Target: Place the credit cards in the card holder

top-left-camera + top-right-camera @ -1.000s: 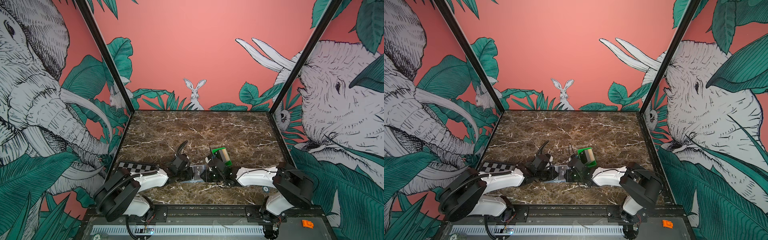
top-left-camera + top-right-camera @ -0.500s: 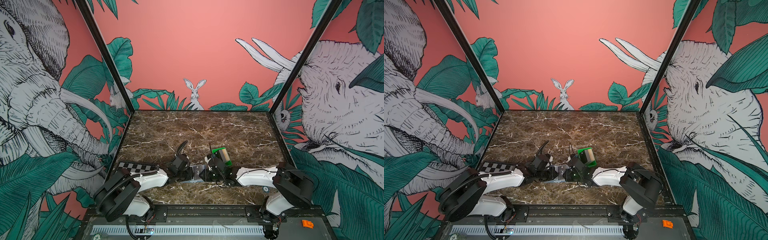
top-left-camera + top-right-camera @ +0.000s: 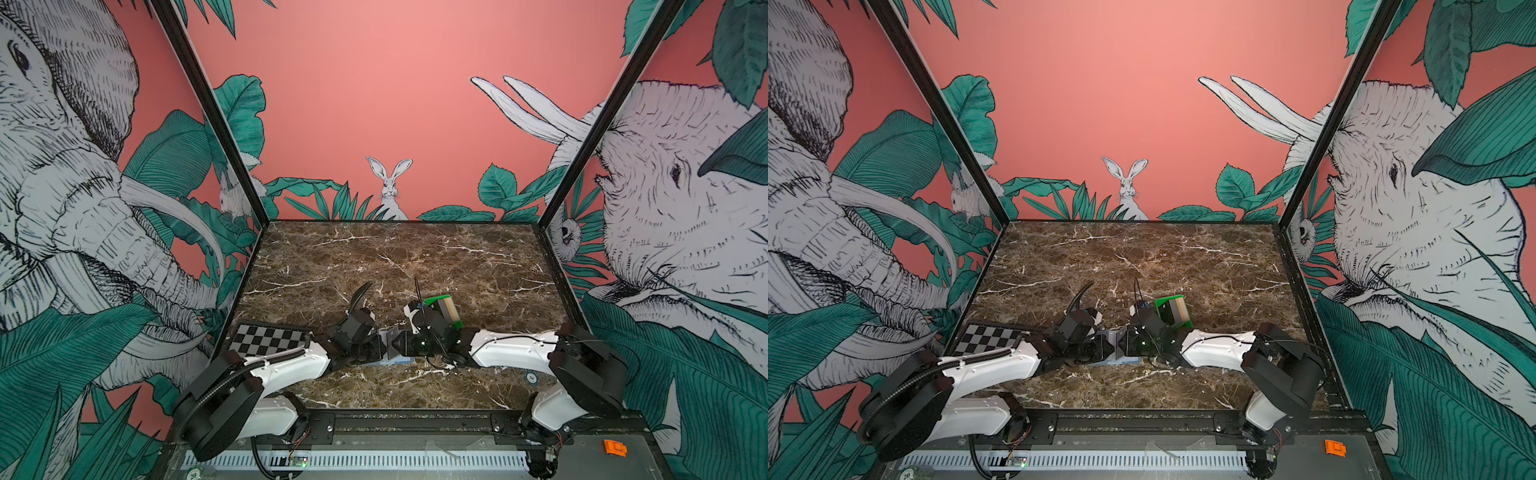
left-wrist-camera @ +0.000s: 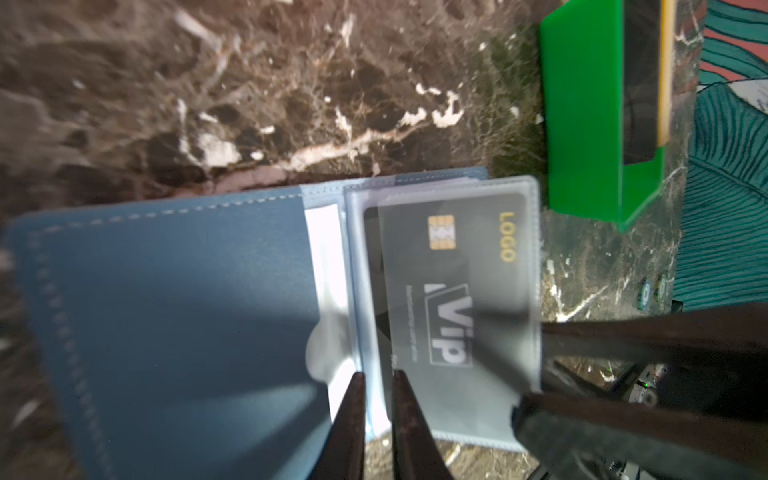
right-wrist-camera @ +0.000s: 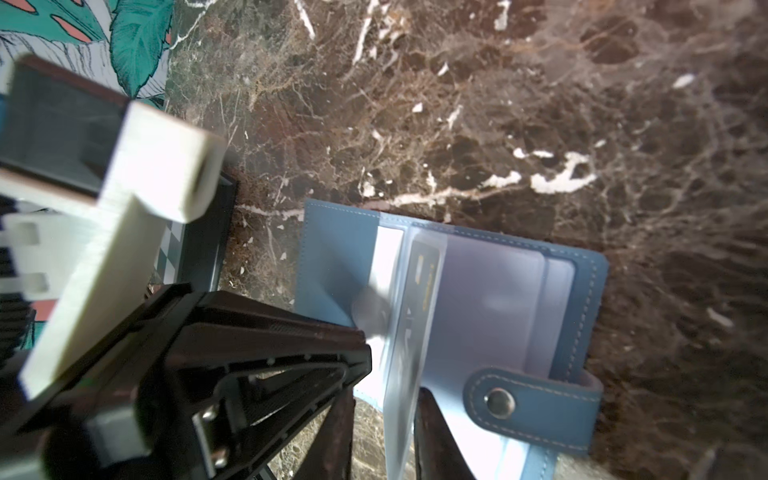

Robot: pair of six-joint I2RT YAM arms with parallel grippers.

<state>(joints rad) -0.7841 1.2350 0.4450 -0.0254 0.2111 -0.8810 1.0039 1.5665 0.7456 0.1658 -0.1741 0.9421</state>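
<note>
The wallet (image 4: 166, 311) lies open by the table's (image 3: 415, 257) front edge, black card (image 4: 453, 282) inside a clear sleeve (image 4: 478, 407). The right gripper (image 5: 384, 395) straddles that sleeve, jaws apart; the left gripper's (image 4: 378, 376) are nearly together (grip unclear).

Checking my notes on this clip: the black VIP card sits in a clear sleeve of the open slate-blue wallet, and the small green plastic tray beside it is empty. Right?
Not quite: the small green plastic tray is not empty; both top views show grey and tan cards in it. The black VIP card does sit in a clear sleeve of the open slate-blue leather-like wallet.
</note>
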